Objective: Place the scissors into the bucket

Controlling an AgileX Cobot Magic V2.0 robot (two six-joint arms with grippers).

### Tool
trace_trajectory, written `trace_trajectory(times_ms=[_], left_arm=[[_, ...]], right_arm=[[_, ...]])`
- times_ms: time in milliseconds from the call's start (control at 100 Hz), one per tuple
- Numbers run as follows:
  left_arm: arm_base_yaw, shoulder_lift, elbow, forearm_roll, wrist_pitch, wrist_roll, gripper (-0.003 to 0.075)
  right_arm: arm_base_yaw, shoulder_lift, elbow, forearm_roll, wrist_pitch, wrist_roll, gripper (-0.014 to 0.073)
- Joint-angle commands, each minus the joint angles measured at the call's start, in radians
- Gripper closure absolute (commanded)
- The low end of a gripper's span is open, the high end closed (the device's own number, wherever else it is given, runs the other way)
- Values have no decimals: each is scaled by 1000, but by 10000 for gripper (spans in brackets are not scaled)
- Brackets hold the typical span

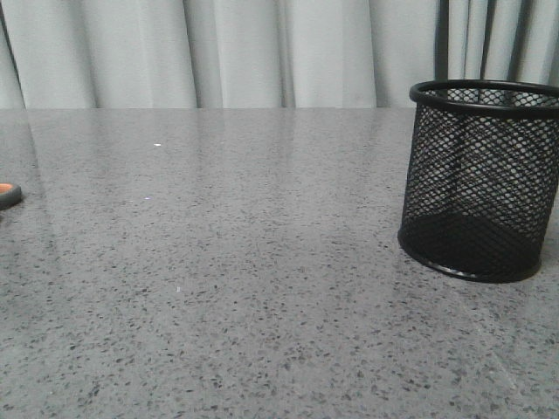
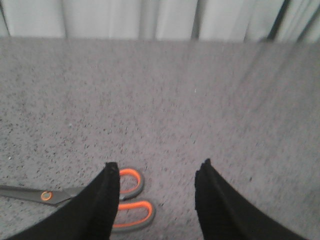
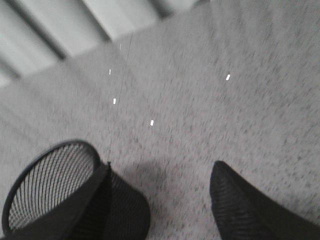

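— Both jaws spread, yes?
— Yes. Left gripper [image 2: 157,172] and right gripper [image 3: 160,172] grasp nothing.
— Scissors?
— Scissors [image 2: 127,200] lie flat at my left view's lower left; front view, far left edge.
— Bucket?
— Bucket [image 1: 479,179] stands upright, right side of the table [image 1: 262,288].

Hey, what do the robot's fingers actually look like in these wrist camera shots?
Only the fingers show, no arms, cables or markings. The left gripper has two black fingers with a ribbed, textured surface, tapering to pointed tips. The right gripper matches: black, wedge-shaped fingers with a finely textured face.
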Motion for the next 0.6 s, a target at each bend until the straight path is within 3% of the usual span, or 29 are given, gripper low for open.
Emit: trace_trajectory(times_ms=[0, 180, 310, 470, 590], left_arm=[[-18, 122, -147, 96, 99, 28, 409], [-174, 349, -413, 528, 366, 80, 405], [-303, 450, -483, 845, 468, 164, 405], [-343, 520, -485, 904, 483, 369, 405], [-306, 577, -485, 848, 554, 634, 406]], right_arm=[[28, 38, -47, -10, -22, -10, 194], [62, 46, -47, -12, -21, -12, 194], [74, 46, -47, -17, -33, -17, 194], [109, 46, -47, -58, -61, -17, 194], [139, 46, -47, -91, -72, -17, 194]])
